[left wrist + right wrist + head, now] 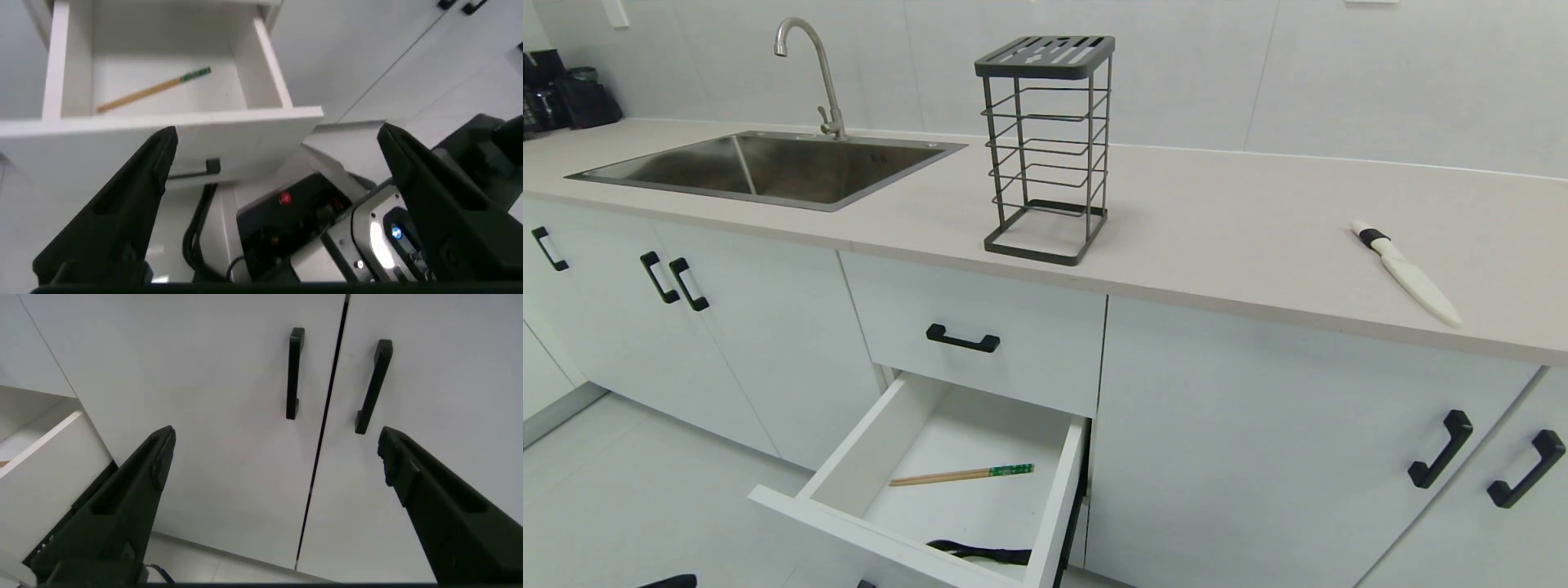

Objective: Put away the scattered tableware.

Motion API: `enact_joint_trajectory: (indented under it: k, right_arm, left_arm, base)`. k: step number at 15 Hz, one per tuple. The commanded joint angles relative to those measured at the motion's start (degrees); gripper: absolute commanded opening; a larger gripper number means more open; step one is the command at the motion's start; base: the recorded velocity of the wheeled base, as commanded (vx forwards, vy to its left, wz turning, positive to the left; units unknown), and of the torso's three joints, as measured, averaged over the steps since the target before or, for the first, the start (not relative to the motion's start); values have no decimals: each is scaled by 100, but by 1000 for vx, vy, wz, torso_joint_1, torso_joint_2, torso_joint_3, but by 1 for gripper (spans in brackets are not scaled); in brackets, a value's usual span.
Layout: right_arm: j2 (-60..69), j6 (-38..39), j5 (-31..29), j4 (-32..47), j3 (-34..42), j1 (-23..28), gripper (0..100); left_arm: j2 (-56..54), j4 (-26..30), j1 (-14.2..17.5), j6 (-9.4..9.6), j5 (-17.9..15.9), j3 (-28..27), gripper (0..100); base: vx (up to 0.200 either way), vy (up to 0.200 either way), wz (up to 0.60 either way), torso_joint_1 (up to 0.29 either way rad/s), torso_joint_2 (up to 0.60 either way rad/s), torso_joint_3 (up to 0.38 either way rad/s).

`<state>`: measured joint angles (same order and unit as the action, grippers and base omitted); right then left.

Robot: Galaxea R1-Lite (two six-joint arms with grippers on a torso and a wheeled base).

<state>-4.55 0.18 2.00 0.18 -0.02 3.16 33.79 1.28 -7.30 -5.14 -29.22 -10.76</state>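
The open drawer (859,447) lies nearest, pulled out below the counter (1241,229), with a pair of chopsticks (961,474) lying flat on its floor, green ends to the right. That part of the job looks done. A white knife (1405,272) with a black band on its handle lies on the counter far to the right, well apart from everything else. The black wire rack (1045,147) stands empty near the middle of the counter, to the right of the sink (768,163). By my reading the knife is what is left, probably for the rack's slotted top, and then the drawer needs closing. The left gripper (276,135) hangs low in front of the drawer, its fingers spread wide with nothing between them. The right gripper (276,434) is just as wide apart and empty, facing the two cabinet doors (245,457) to the right of the drawer. Neither is near the knife.
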Motion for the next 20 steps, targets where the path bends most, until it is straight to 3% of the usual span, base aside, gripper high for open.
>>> enact_joint_trajectory:
  k: [1, 7, 11, 13, 15, 17, 20]
  right_arm:
    - [-29, -1, 2, -1, 2, 1, 100]
    - [-29, -1, 2, -1, 2, 1, 100]
    - [-29, -1, 2, -1, 2, 1, 100]
    - [-29, -1, 2, -1, 2, 1, 100]
    - [-29, -1, 2, -1, 2, 1, 100]
    - [-29, -1, 2, -1, 2, 1, 100]
    - [-29, -1, 2, -1, 2, 1, 100]
  left_arm:
    - [453, 65, -96, -4, 83, 74, 100]
    - [1710, 83, -131, 22, 74, 118, 100]
    - [2501, 39, -439, 22, 74, 224, 100]
    - [2940, 21, -650, 40, 250, 233, 100]
    - [3388, -93, -878, 312, 628, 233, 100]
    - [3775, -233, -905, 646, 769, 233, 100]
    - [4302, -638, -905, 778, 1059, 224, 100]
  base:
    - [0, 0, 0, 0, 0, 0]
    - [0, 0, 0, 0, 0, 0]
    - [0, 0, 0, 0, 0, 0]
    - [0, 0, 0, 0, 0, 0]
    - [0, 0, 0, 0, 0, 0]
    - [0, 0, 0, 0, 0, 0]
    - [0, 0, 0, 0, 0, 0]
